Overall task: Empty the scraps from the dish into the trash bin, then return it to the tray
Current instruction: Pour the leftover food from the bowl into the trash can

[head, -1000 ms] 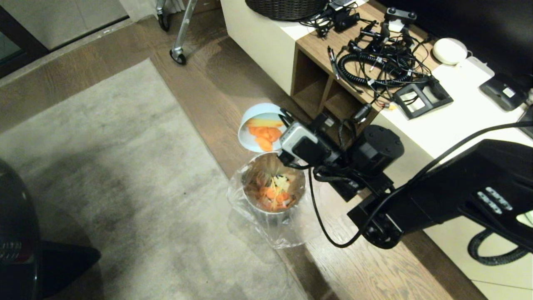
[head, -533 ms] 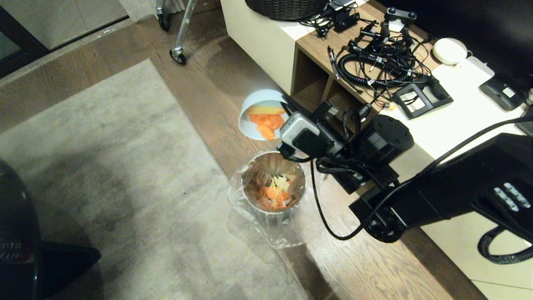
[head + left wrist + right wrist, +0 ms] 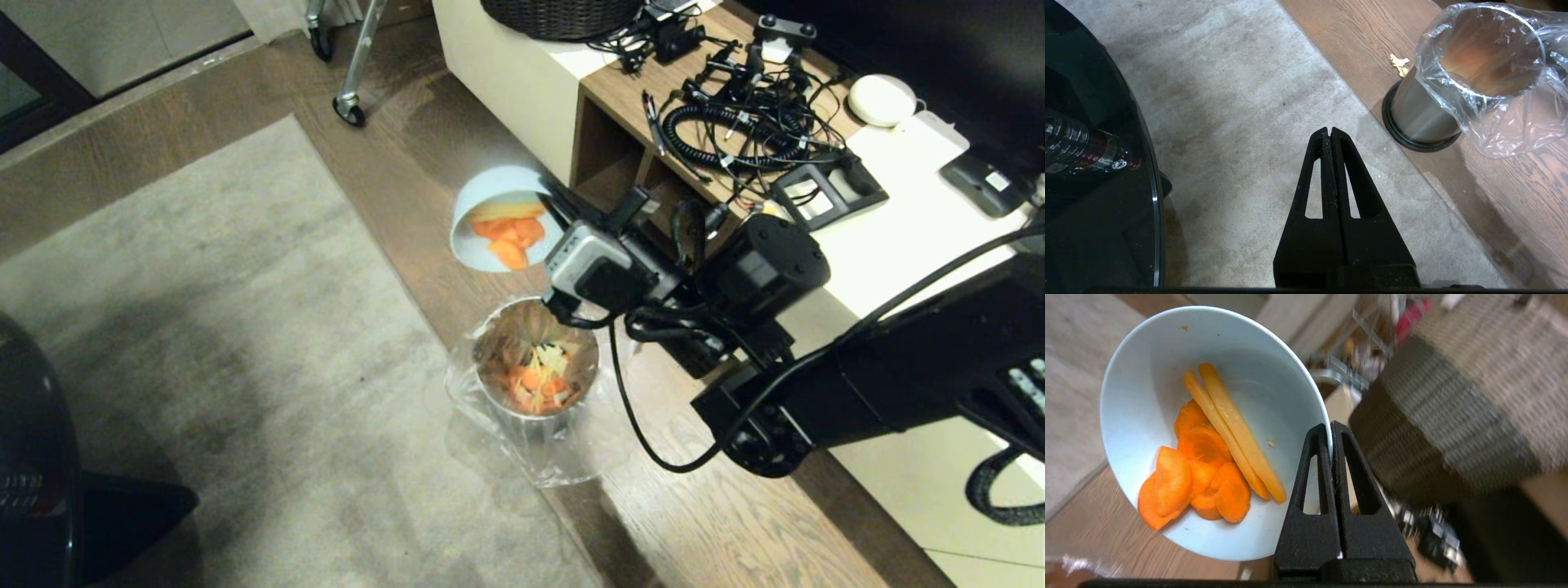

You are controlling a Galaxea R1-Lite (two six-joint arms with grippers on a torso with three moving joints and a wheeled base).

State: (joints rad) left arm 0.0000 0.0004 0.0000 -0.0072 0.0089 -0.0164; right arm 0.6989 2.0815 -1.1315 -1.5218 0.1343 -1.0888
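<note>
In the head view the right end effector (image 3: 558, 214) sits just above the middle of the frame, its black fingers pinching the rim of the dish (image 3: 490, 214). The right wrist view shows the grip closely: the two fingers (image 3: 1318, 457) are pressed together on the thin white rim, one inside the bowl and one outside. The dish is held in the air and tilted so its open side faces the bottom of the head view. The scraps (image 3: 508, 234), orange carrot slices and two paler sticks, lie gathered against its lower wall, all inside the bowl.

The trash bin (image 3: 535, 363) stands on the wooden floor just below the dish in the head view, at the edge of the grey rug (image 3: 204, 343). Its clear plastic liner spills over the rim and spreads on the floor around it. Orange and yellow food bits already lie at its bottom. The dish hangs above and slightly to the upper left of the bin's mouth, not touching it.

The left end effector (image 3: 1330, 134) shows only in the left wrist view, its fingers pressed together on nothing, hanging over the rug near the bin.

A tabletop (image 3: 890, 237) at the upper right carries tangled black cables (image 3: 735, 114).
</note>
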